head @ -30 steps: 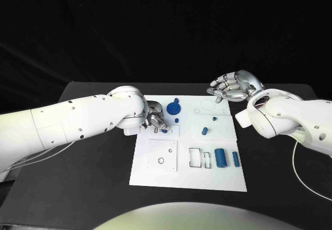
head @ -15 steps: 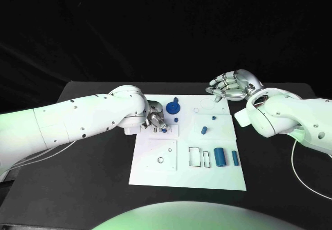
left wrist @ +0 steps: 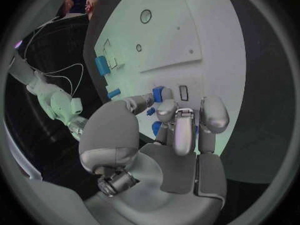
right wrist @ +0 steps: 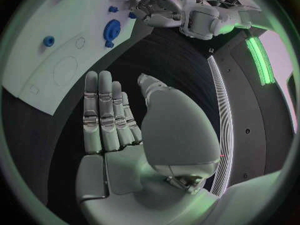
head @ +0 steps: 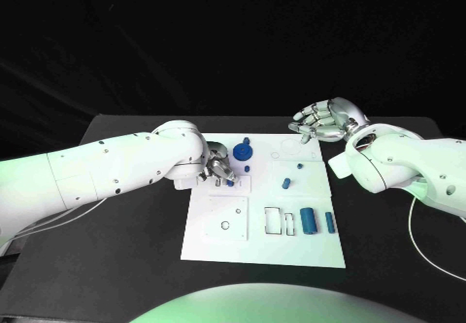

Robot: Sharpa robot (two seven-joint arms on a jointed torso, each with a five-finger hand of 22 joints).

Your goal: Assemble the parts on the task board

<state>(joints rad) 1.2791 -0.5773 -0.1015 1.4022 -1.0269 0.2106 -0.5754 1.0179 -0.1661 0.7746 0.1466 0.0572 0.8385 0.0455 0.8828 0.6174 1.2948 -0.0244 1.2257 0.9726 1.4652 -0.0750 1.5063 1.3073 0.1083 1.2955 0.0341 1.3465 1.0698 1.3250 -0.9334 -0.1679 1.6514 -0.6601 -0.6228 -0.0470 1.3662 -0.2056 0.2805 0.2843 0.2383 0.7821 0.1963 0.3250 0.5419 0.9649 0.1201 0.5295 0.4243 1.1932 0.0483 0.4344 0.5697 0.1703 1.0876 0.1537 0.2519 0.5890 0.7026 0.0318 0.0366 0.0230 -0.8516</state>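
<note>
Because the small blue part (left wrist: 159,93) looks light, rigid and slippery, the left hand (head: 217,168), fingertips pinching it, should grip its sides.

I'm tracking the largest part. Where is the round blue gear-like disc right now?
In the head view the round blue gear-like disc sits on the white task board's far left area, just beside the left hand.

Your left hand (head: 217,168) rests on the task board's (head: 233,252) left edge, fingers pinching a small blue part (head: 230,180). Your right hand (head: 320,121) hovers with fingers apart beyond the board's far right corner.
</note>
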